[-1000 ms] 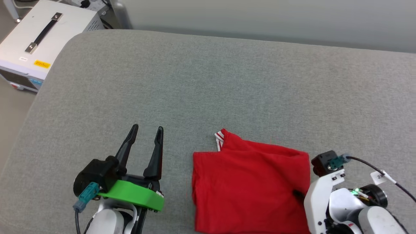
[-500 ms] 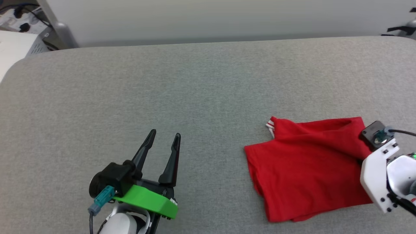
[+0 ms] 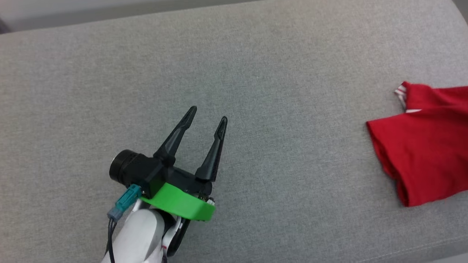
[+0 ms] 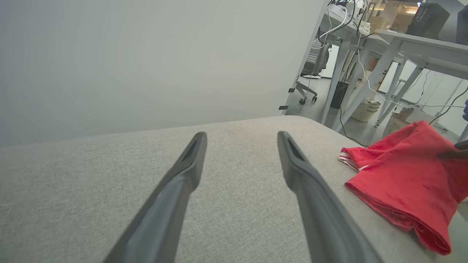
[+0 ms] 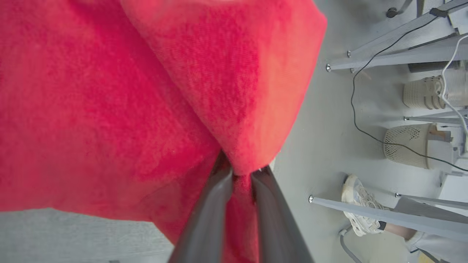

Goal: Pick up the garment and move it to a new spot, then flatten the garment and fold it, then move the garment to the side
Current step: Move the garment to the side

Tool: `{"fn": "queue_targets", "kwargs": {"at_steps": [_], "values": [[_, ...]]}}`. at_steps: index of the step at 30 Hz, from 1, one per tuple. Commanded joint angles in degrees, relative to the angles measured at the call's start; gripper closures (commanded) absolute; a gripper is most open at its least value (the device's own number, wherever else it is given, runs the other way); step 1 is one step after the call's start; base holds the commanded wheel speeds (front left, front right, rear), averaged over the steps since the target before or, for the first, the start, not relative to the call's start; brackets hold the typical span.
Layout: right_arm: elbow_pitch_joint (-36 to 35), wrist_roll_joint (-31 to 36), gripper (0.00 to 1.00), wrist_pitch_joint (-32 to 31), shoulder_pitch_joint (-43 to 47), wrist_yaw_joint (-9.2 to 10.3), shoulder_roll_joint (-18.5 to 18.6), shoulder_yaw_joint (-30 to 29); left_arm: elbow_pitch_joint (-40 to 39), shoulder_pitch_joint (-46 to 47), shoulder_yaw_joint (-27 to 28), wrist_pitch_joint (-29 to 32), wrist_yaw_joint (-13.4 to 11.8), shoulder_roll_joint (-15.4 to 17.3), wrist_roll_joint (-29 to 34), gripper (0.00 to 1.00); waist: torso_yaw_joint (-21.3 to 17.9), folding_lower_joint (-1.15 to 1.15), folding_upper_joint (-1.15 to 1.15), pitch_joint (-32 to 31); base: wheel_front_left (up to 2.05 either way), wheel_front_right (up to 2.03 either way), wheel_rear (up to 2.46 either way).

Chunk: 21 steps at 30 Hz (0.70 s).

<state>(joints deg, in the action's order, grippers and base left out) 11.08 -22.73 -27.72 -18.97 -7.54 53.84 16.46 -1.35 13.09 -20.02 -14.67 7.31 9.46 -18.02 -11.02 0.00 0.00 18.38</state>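
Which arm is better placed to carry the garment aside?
Right. The right gripper is shut on the garment, fabric pinched between its fingers. The left gripper hangs open over the grey cushion, apart from the cloth.

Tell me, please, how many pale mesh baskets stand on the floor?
2. In the right wrist view, the upper basket stands at the right edge, the lower basket just below it. Others may be hidden.

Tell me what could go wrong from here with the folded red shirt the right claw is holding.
1. The right claw pinches only a small bunch of the garment, so the folds could slip apart.
2. The garment lies near the edge of the grey surface, with floor beside it; it might slide off.
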Motion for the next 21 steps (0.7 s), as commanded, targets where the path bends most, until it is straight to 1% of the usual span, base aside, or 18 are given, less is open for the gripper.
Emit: {"fn": "queue_targets", "kwargs": {"at_steps": [1, 4, 6, 14, 16, 20, 21], "values": [[1.9, 0.8, 1.0, 2.4, -1.8, 0.05, 0.2, -1.1, -0.7, 1.6, -0.3, -0.3, 0.2, 0.8, 0.7, 0.0, -3.1, 0.0, 0.0, 6.8, 0.0, 0.0, 0.0], [8.1, 2.1, 1.0, 8.0, -3.8, 0.05, -0.3, -4.1, -2.1, 3.6, -1.1, -0.3, 0.2, 1.8, 1.2, 0.0, -2.9, 0.0, 0.0, 10.0, 0.0, 0.0, 0.0], [11.5, 4.0, 1.0, 10.8, -4.8, 0.05, -0.3, -4.8, -3.0, 4.7, -1.4, -0.3, 0.2, 2.5, 1.4, 0.0, -2.8, 0.0, 0.0, 11.8, 0.0, 0.0, 0.0], [22.7, 8.0, 1.0, 19.1, -11.2, 0.05, -2.5, -10.9, -7.6, 8.4, -1.5, 0.1, 0.2, 4.4, 2.5, 0.0, -2.3, 0.0, 0.0, 18.1, 0.0, 0.0, 0.0], [25.0, 9.0, 1.0, 20.1, -12.7, 0.05, -3.2, -12.0, -8.4, 8.8, -1.6, 0.4, 0.2, 4.7, 2.7, 0.0, -2.1, 0.0, 0.0, 18.9, 0.0, 0.0, 0.0], [28.8, 10.0, 1.0, 20.2, -14.5, 0.05, -5.2, -12.7, -9.2, 9.2, -1.7, 0.7, 0.1, 5.1, 2.7, 0.0, -1.9, 0.0, 0.0, 19.5, 0.0, 0.0, 0.0], [29.8, 10.4, 0.88, 20.3, -14.9, 0.05, -5.7, -13.1, -9.1, 9.2, -1.7, 0.7, 0.1, 5.2, 2.7, 0.0, -1.8, 0.0, 0.0, 19.4, 0.0, 0.0, 0.0]]}}
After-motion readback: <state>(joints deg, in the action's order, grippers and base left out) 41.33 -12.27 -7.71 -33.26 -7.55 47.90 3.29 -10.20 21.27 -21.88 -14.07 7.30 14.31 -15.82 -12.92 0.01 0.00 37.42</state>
